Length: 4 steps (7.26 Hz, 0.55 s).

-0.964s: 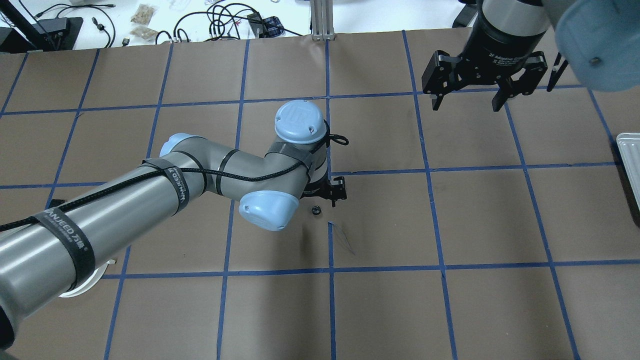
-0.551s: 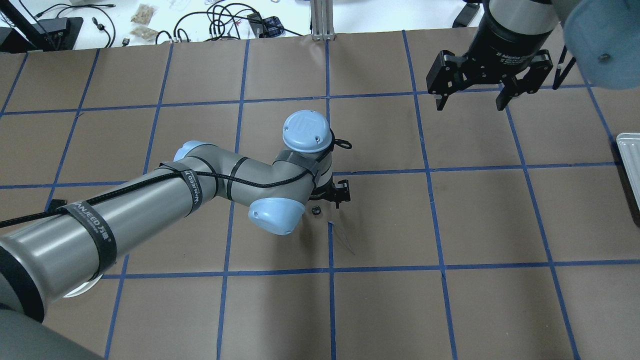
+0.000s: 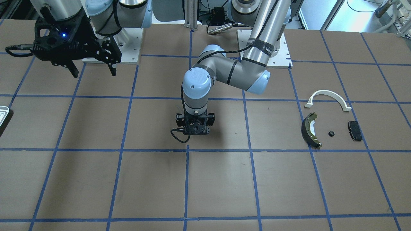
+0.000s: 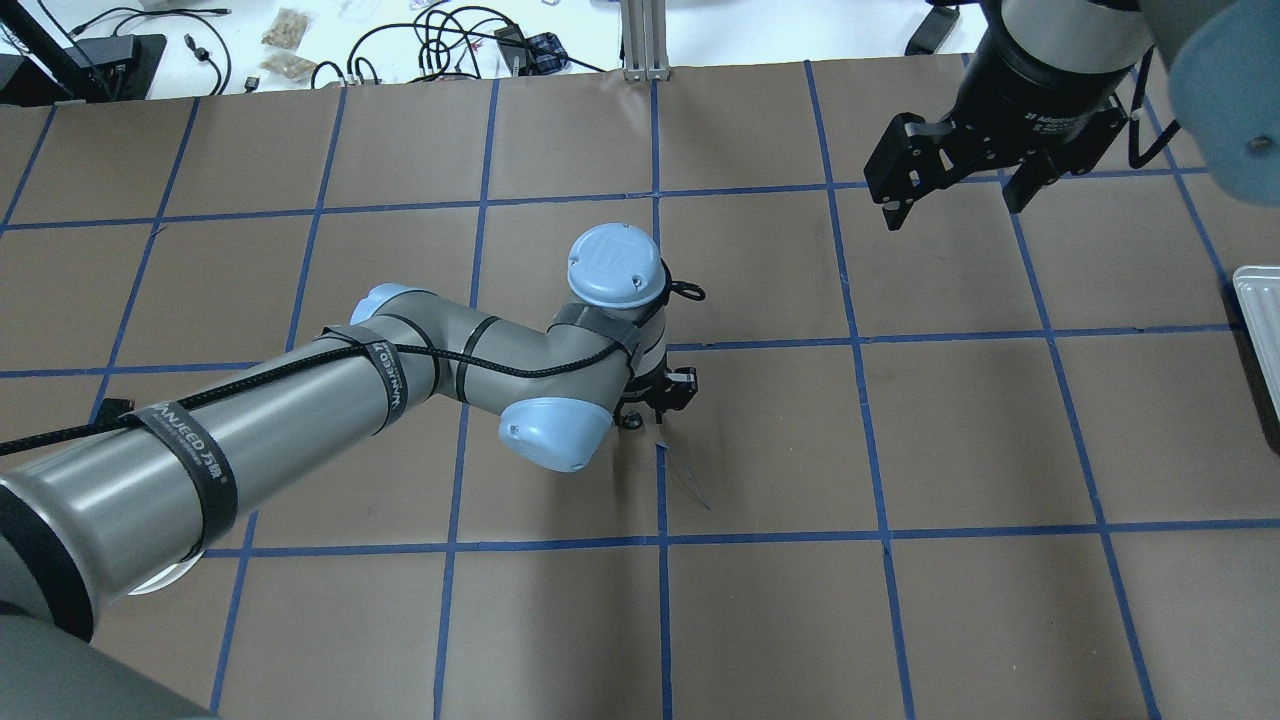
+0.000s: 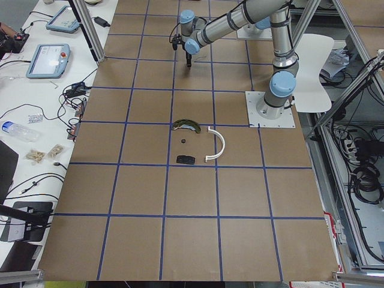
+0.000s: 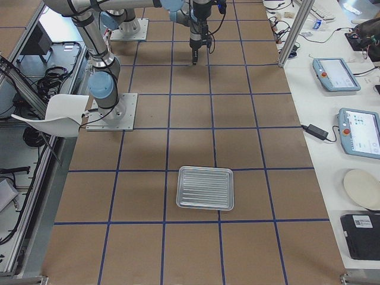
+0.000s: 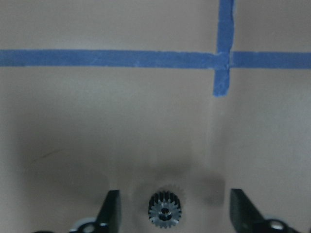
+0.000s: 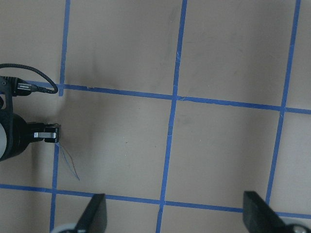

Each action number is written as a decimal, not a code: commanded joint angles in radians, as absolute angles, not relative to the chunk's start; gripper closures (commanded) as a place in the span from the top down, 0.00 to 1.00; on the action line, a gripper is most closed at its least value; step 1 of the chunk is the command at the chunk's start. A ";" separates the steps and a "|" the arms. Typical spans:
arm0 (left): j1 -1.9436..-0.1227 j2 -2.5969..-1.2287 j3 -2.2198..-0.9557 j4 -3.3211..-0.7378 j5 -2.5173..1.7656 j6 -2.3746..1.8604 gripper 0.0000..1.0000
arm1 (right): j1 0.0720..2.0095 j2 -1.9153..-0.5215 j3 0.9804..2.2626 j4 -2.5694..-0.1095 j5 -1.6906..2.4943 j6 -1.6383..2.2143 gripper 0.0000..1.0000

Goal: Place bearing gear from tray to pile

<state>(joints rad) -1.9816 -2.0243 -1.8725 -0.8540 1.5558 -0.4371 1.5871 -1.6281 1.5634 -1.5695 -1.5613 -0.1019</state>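
A small black toothed bearing gear lies flat on the brown paper, between the fingers of my left gripper. The left gripper is open, points straight down at the table's middle and is low over the gear. My right gripper is open and empty, high above the far right of the table. The silver ridged tray is empty. The pile holds a white half-ring arch, a dark brake shoe, a black pad and another small black gear.
The table is covered in brown paper with a blue tape grid. The tray's edge shows at the overhead view's right. Cables and small bags lie beyond the far edge. A loose tape strand lies near the left gripper.
The left gripper has come down over the gear, which now sits between its fingers. The right gripper has turned a little, still open.
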 commanded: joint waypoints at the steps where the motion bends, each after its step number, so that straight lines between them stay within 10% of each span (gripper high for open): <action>1: -1.983 -2.023 -1.873 -0.859 1.557 -0.437 0.00 | 1.588 -1.628 1.569 -1.548 -1.598 -0.100 1.00; 4: -1.923 -1.991 -1.827 -0.892 1.498 -0.428 0.00 | 1.594 -1.626 1.566 -1.549 -1.631 -0.060 1.00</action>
<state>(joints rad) -1.9618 -2.0058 -1.8548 -0.8673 1.5315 -0.4335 1.5924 -1.6262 1.5640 -1.5520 -1.6192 -0.0864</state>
